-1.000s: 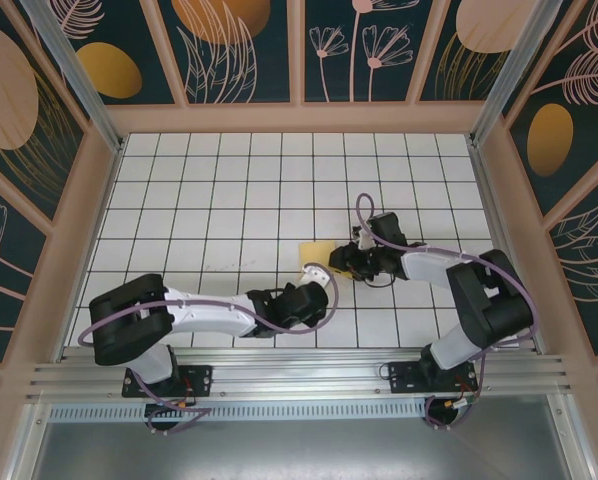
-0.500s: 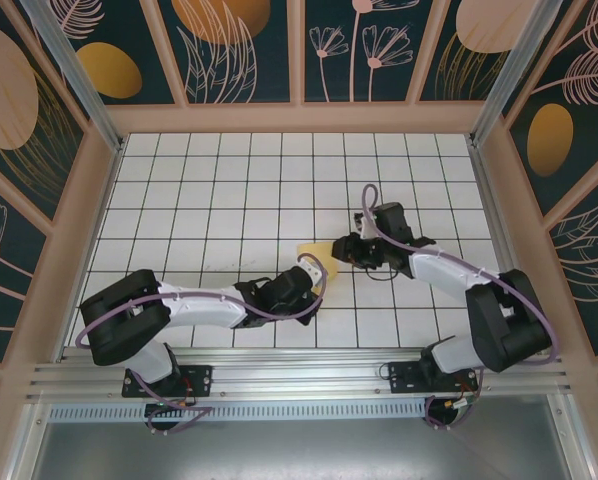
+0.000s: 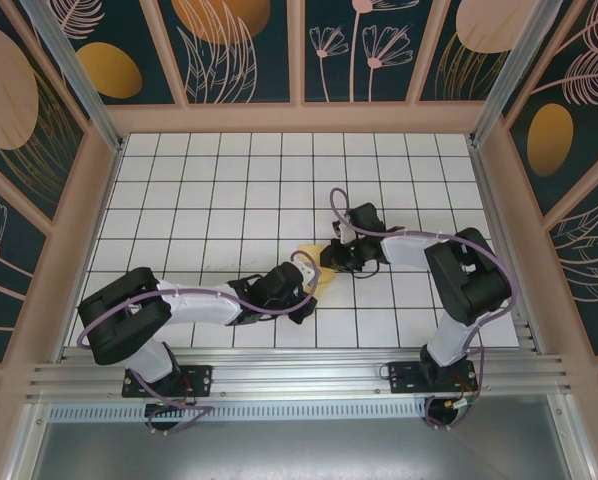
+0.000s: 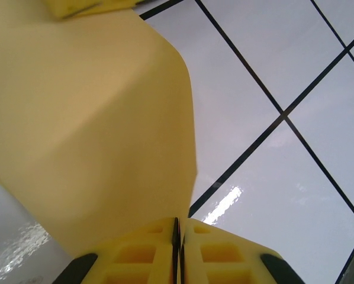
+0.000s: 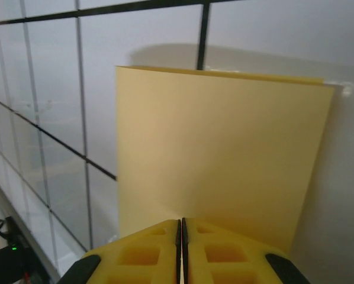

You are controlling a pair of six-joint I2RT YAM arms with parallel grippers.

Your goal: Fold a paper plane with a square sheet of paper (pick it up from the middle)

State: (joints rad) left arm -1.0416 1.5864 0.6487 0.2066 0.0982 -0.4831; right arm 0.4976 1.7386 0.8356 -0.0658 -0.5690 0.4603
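The pale-yellow square sheet of paper (image 3: 321, 274) sits near the middle of the tiled table, folded into a narrower shape and held between both grippers. My left gripper (image 3: 306, 285) is shut on its near edge. In the left wrist view the sheet (image 4: 88, 118) curves up from the shut yellow pads (image 4: 178, 228). My right gripper (image 3: 330, 258) comes in from the right and is shut on the opposite edge. In the right wrist view the sheet (image 5: 224, 148) spreads flat and rectangular from the closed pads (image 5: 181, 231). No finished paper plane can be made out.
The white grid table (image 3: 219, 190) has wooden walls at the back and sides. Both arms lie low across the near rows of tiles. An aluminium rail (image 3: 299, 375) runs along the front edge.
My right gripper has moved left onto the sheet and closed on it. My left gripper has dropped slightly while staying on the paper.
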